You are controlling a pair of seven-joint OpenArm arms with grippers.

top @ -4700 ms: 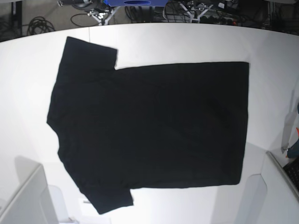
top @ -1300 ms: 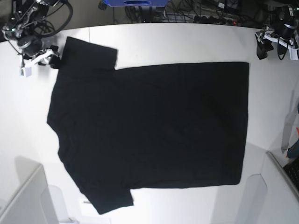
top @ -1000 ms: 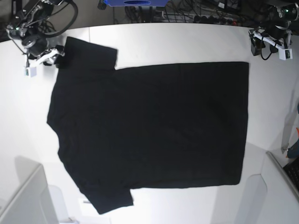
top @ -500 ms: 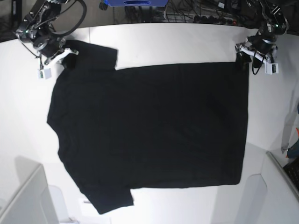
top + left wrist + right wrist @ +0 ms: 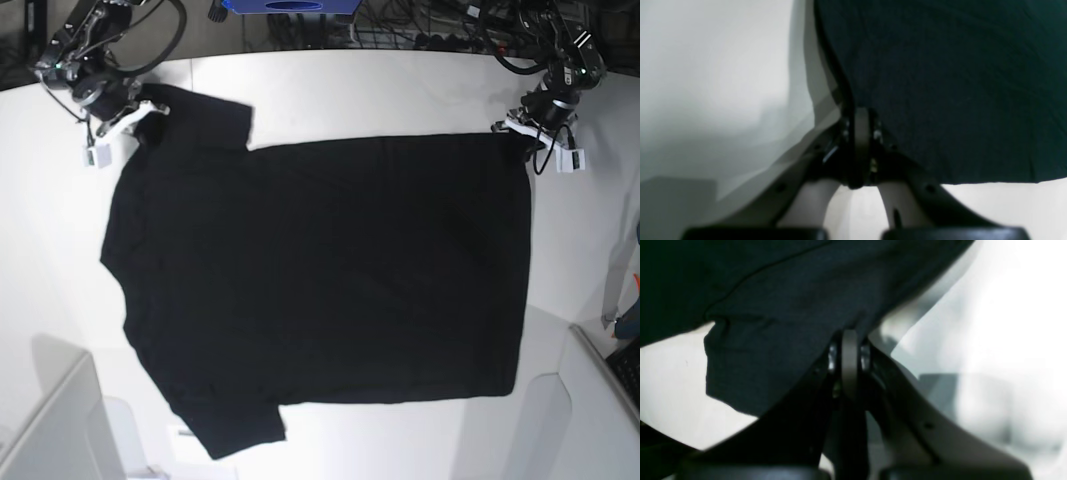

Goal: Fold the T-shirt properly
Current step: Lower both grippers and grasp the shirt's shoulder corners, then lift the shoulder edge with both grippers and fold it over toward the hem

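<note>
The white table (image 5: 400, 90) is covered largely by the black T-shirt (image 5: 320, 290), spread flat, plain side up. Its far hem corner is pinched between the closed jaws of the left gripper (image 5: 527, 140). Its far sleeve edge is clamped by the right gripper (image 5: 140, 112).

Bare table (image 5: 400, 90) around the T-shirt (image 5: 320, 280) — cables (image 5: 420, 25) beyond

Base view looks straight down from high overhead; both wrist views sit low and close, sharing T-shirt (image 5: 320, 280) corners.
</note>
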